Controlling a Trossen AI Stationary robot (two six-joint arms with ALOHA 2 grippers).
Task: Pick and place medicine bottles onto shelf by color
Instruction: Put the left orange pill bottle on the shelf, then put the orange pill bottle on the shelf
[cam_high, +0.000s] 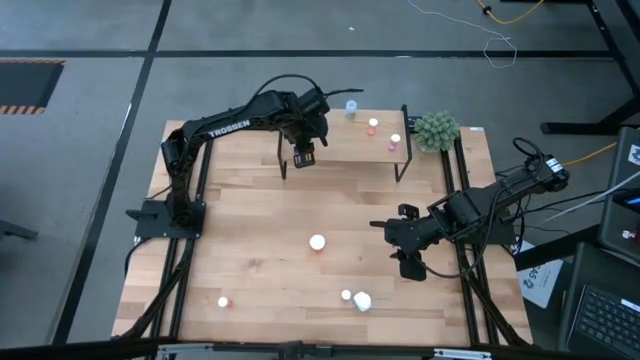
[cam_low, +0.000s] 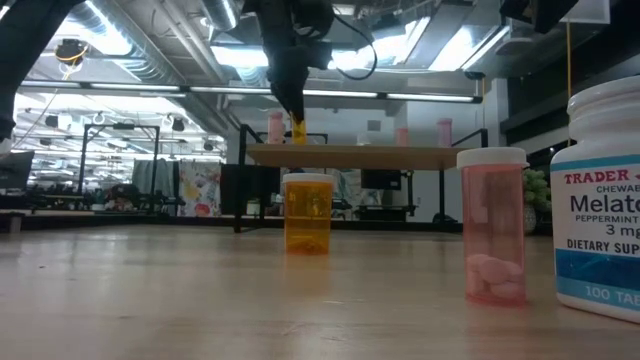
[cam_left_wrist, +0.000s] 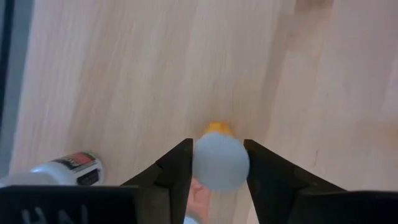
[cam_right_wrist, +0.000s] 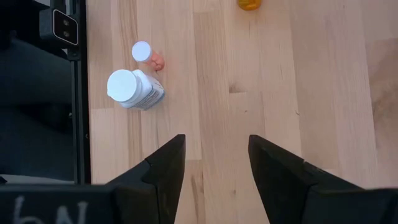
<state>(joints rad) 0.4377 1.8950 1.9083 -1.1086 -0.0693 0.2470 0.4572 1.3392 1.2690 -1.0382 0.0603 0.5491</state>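
The shelf (cam_high: 345, 150) stands at the table's far side on thin black legs. My left gripper (cam_high: 303, 155) hangs over its left part, shut on a small orange bottle (cam_low: 298, 131) with a white cap, whose base is at the shelf board. Pink bottles (cam_low: 444, 132) stand farther right on the shelf. On the table stand an orange bottle (cam_high: 317, 242), a pink one (cam_high: 346, 295) and a large white one (cam_high: 362, 301). My right gripper (cam_high: 410, 262) hovers open above the table's right part with nothing between its fingers. My left gripper has the orange bottle's white cap (cam_left_wrist: 221, 160) between its two fingers (cam_left_wrist: 177, 171), one on each side. The fingers slant down from above. The bottle is upright below them, its base at the shelf top; whether it rests there I cannot tell.
A small potted plant (cam_high: 437, 130) sits at the shelf's right end. Another small bottle (cam_high: 223, 301) stands near the table's front left. A white bottle with a red-marked label (cam_left_wrist: 65, 169) lies close to my left gripper. Black frame rails (cam_high: 465, 250) run along both table sides.
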